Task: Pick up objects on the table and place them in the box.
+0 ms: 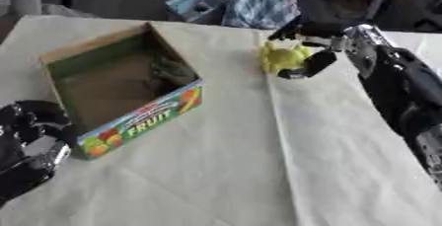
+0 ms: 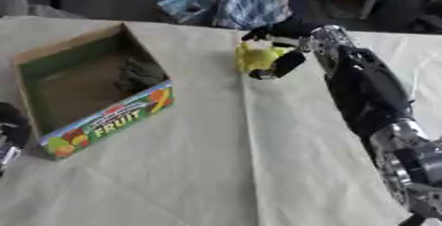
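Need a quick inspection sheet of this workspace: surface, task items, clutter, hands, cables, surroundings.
Surface: table under a pale creased cloth.
Job's things: open FRUIT box at left, something dark inside; yellow object at far centre.
Clutter: nothing seen on the cloth.
Hands: right hand open around the yellow object; left hand beside the box's near corner, fingers curled, holding nothing.
Cables: nothing seen.
Surroundings: checked blue cloth and small blue box beyond the far edge.

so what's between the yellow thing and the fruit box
Only bare cloth-covered table lies between the yellow object, which the right hand is reaching around with open fingers, and the fruit box, seen in the left eye view.
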Motion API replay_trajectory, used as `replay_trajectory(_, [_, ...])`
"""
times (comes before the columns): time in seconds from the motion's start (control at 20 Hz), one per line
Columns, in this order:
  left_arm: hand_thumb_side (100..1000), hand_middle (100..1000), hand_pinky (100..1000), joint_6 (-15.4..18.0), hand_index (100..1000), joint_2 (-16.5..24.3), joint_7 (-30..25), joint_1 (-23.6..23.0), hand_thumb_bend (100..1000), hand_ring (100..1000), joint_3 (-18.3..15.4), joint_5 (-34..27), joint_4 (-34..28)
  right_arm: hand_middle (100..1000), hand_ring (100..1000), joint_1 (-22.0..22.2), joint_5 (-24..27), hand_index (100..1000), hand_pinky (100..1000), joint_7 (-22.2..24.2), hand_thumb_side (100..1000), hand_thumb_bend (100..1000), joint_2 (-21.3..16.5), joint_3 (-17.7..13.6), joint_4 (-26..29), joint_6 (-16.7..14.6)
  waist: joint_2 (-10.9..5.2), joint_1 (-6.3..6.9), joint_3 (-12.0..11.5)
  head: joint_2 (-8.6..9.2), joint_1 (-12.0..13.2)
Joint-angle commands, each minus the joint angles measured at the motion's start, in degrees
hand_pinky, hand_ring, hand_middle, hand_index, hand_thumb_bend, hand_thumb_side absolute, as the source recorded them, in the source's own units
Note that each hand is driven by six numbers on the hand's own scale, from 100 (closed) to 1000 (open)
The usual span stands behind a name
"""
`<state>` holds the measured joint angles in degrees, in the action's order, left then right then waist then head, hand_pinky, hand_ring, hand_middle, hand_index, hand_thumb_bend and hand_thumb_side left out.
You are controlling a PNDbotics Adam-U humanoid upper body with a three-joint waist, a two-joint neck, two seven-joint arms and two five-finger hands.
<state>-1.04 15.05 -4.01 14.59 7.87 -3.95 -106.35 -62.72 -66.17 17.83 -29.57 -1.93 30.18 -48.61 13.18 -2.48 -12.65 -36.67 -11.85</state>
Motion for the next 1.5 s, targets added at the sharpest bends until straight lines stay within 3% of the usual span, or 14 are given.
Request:
replay_trajectory(0.05, [100, 573, 532, 0.1, 662, 0.3, -0.2, 0.6, 372, 626, -0.4, 0.2, -1.2, 899, 875, -0.7, -2.6, 986, 835, 0.5, 609, 359, -1.7, -0.6, -0.1, -3.4, -0.68, 0.40, -0.1, 0.69, -0.3])
replay_trajectory(0.55, [100, 574, 532, 0.1, 663, 0.1, -0.4, 0.7, 370, 627, -0.4, 0.2, -1.2, 743, 687, 0.2, -10.4, 926, 716, -10.7, 439, 305, -1.5, -1.2, -1.3, -0.5, -0.09, 0.61, 0.1, 0.82, -0.5])
replay_trajectory(0.95, [100, 574, 532, 0.1, 663, 0.0, -0.4, 0.6, 370, 627, -0.4, 0.2, -1.2, 667, 585, 0.5, -14.1, 903, 609, -15.3, 276, 268, -1.1, -1.0, -2.4, 0.1, -0.10, 0.73, 0.4, 0.97, -0.5])
replay_trajectory(1.5, [100, 576, 533, 0.1, 664, 0.0, -0.5, 0.8, 366, 629, -0.4, 0.1, -1.1, 466, 391, 0.3, -14.8, 780, 417, -20.1, 236, 145, -0.7, -1.0, -1.6, -0.6, -0.22, 0.49, 0.7, 1.22, -0.8])
